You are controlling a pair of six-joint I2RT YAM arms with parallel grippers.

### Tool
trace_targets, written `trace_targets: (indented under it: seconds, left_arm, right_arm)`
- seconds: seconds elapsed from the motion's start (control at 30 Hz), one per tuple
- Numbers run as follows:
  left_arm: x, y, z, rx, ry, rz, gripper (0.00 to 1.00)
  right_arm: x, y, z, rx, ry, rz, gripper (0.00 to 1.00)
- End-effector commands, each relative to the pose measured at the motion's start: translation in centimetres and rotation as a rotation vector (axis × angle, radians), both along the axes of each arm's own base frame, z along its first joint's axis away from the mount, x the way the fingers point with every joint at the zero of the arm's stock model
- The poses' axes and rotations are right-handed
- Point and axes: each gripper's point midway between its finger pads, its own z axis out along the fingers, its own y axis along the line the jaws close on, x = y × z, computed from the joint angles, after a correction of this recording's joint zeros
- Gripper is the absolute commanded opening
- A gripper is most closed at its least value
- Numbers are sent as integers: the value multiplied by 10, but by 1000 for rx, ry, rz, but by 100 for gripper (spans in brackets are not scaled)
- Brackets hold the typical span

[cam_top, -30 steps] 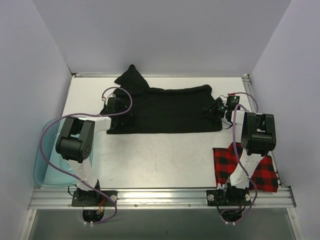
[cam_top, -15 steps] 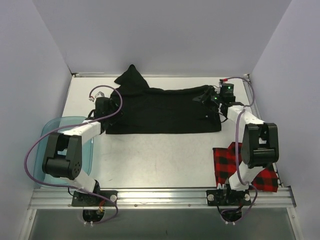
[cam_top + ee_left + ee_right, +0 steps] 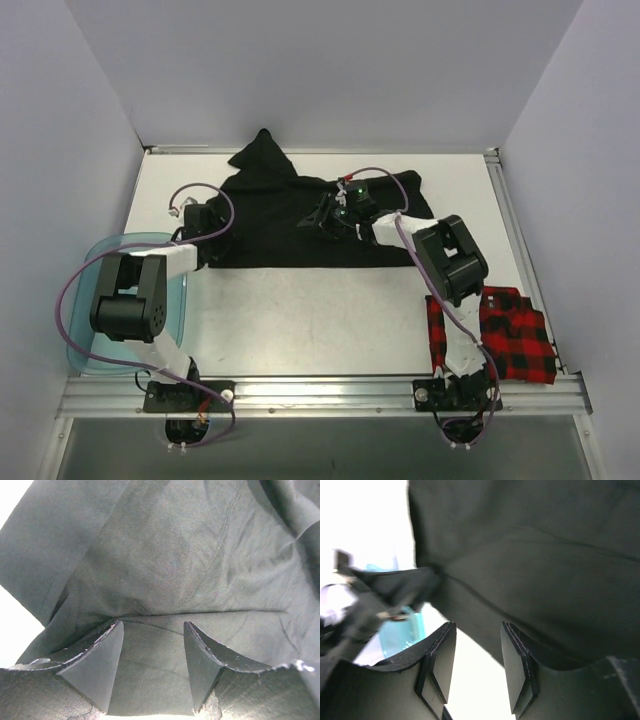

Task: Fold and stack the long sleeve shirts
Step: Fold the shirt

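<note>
Where the table [image 3: 320, 310] reaches toward 12 o'clock, the black long sleeve shirt [image 3: 275, 220] lies spread wide and mostly flat, with one part bunched into a peak at 11 o'clock. The red-and-black check shirt [image 3: 515, 335] lies rumpled at 4 o'clock. That makes two shirts, plus one teal tub [image 3: 95, 352] at 8 o'clock. The left hand [image 3: 153, 625] stands apart over black cloth. The right hand [image 3: 477, 626] is apart too, with nothing between its fingers.
</note>
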Motion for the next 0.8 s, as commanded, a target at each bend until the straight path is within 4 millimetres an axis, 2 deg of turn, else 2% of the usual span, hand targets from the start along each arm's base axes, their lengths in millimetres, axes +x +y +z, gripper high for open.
trace_targets:
  seconds: [0.0,0.13,0.2,0.3,0.33,0.37,0.43,0.47,0.5,0.53,0.57,0.6,0.63,0.7,0.77]
  left_arm:
    - [-22,24,-19,13,68,84,63]
    - [-27,35,-23,9,85,121,63]
    - [-27,38,-26,9,98,126,62]
    - [-29,41,-30,7,118,134,62]
    - [-29,40,-31,2,118,134,62]
    - [-28,40,-28,-1,111,132,62]
    - [-25,36,-18,-9,92,113,62]
    - [-24,34,-13,-8,79,105,62]
    - [-21,32,3,-7,44,95,63]
    - [-20,28,13,10,37,73,65]
    - [-19,27,21,22,26,64,67]
    - [-22,25,36,35,14,53,69]
    - [-29,20,41,73,32,27,71]
    - [-31,15,71,113,-18,6,79]
    - [-44,8,80,192,-9,-28,83]
  right_arm:
    - [6,6,-11,49,15,-13,41]
    - [-10,-11,-53,2,82,-22,41]
    - [-12,-23,-56,-9,74,-31,41]
    - [-15,-58,-63,-34,84,-70,41]
    - [-9,-76,-63,-38,81,-100,41]
    - [-12,-86,-56,-42,71,-111,41]
    - [-15,-107,-54,-95,66,-109,41]
    - [-12,-120,-41,-123,32,-118,41]
    - [-18,-134,-44,-200,69,-134,41]
    - [-17,-143,-31,-269,-2,-103,41]
    - [-21,-149,-28,-326,-8,-90,41]
    - [-28,-157,-25,-391,24,-82,41]
    - [-26,-167,-17,-464,-25,-83,41]
    - [-39,-181,-14,-550,3,-79,41]
    - [-39,-197,-3,-641,-27,-103,41]
